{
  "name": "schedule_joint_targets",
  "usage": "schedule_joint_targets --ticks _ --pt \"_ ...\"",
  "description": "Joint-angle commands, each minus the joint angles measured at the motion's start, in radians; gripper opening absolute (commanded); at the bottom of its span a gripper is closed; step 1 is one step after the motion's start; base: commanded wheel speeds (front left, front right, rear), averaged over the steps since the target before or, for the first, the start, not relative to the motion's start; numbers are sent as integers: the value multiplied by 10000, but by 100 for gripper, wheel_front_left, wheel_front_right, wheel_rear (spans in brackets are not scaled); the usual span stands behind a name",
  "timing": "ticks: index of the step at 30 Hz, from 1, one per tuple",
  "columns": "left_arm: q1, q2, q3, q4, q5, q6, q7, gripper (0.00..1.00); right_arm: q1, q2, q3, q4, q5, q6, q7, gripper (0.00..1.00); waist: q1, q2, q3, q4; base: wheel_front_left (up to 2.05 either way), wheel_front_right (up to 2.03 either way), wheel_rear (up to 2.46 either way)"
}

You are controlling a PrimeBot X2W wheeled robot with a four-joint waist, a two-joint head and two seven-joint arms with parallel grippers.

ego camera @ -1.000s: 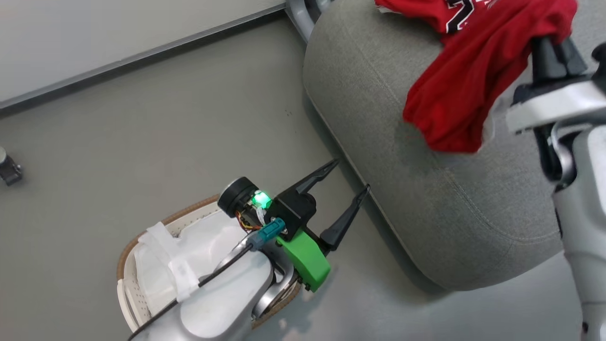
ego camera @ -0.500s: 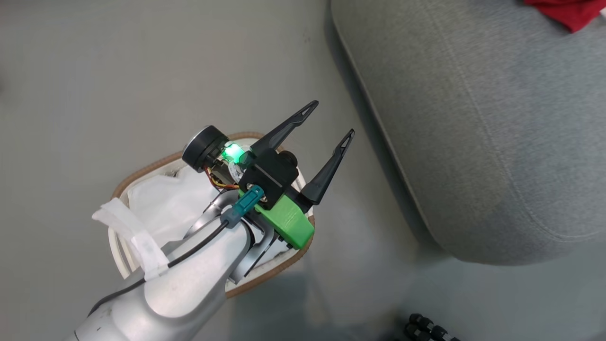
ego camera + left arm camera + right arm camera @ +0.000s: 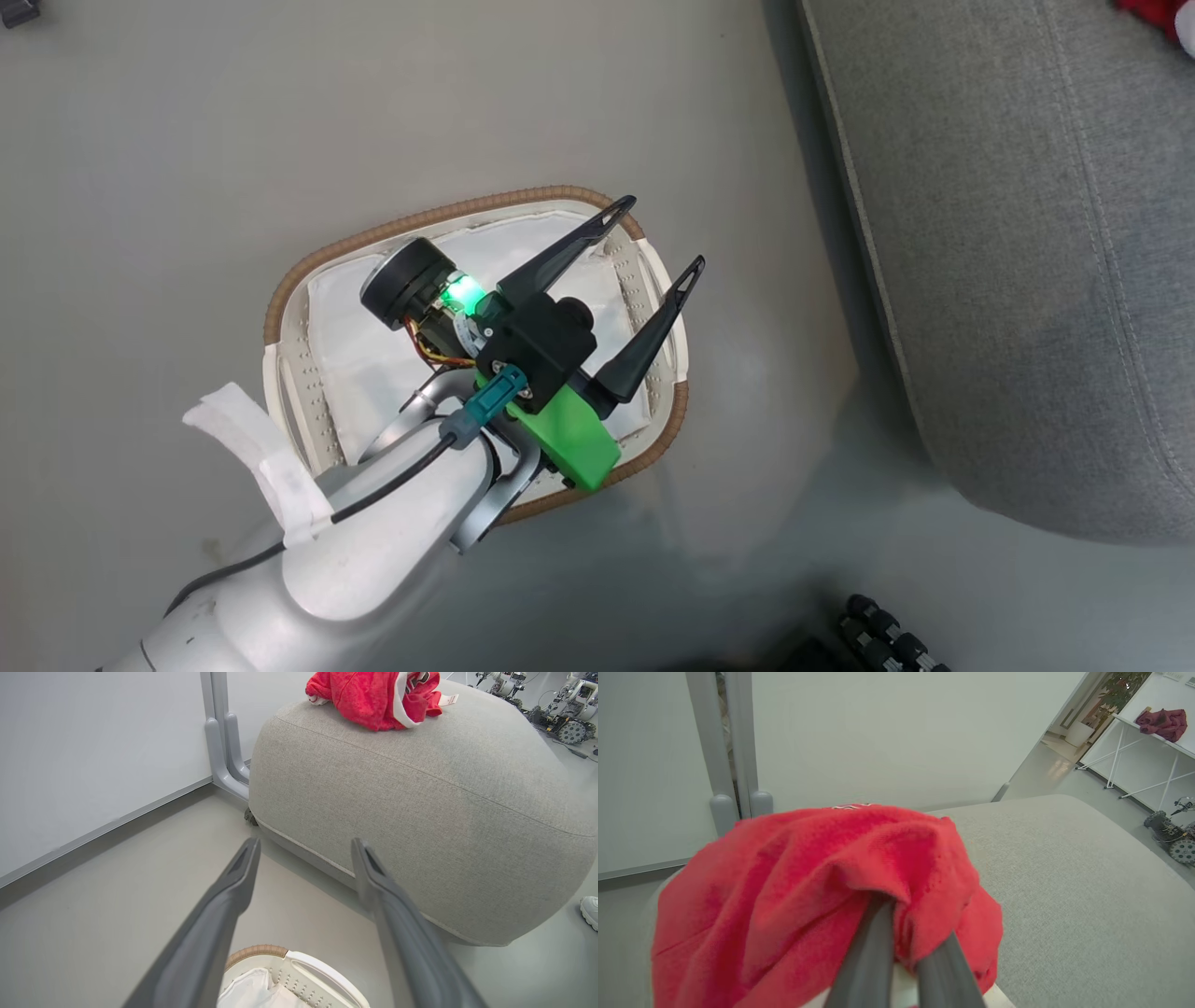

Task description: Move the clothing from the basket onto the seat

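Red clothing [image 3: 373, 697] lies heaped on the grey seat [image 3: 1008, 233], the right gripper [image 3: 908, 947] pinched together on a fold, while the left gripper [image 3: 661, 233] hovers spread-fingered over the basket [image 3: 280, 299] (white liner [image 3: 355, 345] showing), so seemingly only letting go remains.

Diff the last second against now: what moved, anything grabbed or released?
Mainly the head camera swung down: the oval white perforated plastic basket with brown woven rim is now centred, the large grey fabric seat cushion pushed to the right edge. Nothing grabbed or released. Unchanged: left pincer open above the basket's white liner sheet; right pincer shut on the red garment.
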Motion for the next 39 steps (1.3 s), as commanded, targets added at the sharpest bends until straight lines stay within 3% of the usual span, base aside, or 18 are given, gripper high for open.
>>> schedule_joint_targets --ticks 1,6,7,8,9,17,28,39 --pt "-168 99 -23 -31 101 4 14 100 25 130 -185 187 -212 -11 -114 0 -2 -1 261 120 0 0 0" --pt "-245 168 -82 -66 134 -8 94 100 107 498 -699 879 -796 -12 -412 0 -2 -1 386 -7 0 0 0" --pt "-245 181 -81 -71 126 5 97 100 126 557 -848 1009 -865 -12 -489 9 -2 -1 389 -37 0 0 0" --pt "-249 188 -61 -65 107 33 82 100 161 617 -903 1105 -959 -12 -577 29 -2 -1 384 -63 0 0 0" --pt "-253 210 -18 -58 76 77 55 100 188 690 -924 1204 -1079 -12 -695 100 -2 -1 369 -103 0 0 0" --pt "24 364 188 65 -183 279 -96 100 397 1203 -576 1717 -1077 -12 -1434 100 -2 -1 -31 -482 0 0 0" --pt "485 416 377 282 -551 509 -339 100 1330 1446 763 1702 -48 -12 -1659 100 -2 -1 -1045 -1004 0 0 0" --pt "945 216 767 716 -1065 666 -817 100 2740 733 2316 762 1360 -12 -1593 100 -2 -1 -2436 -967 0 0 0"
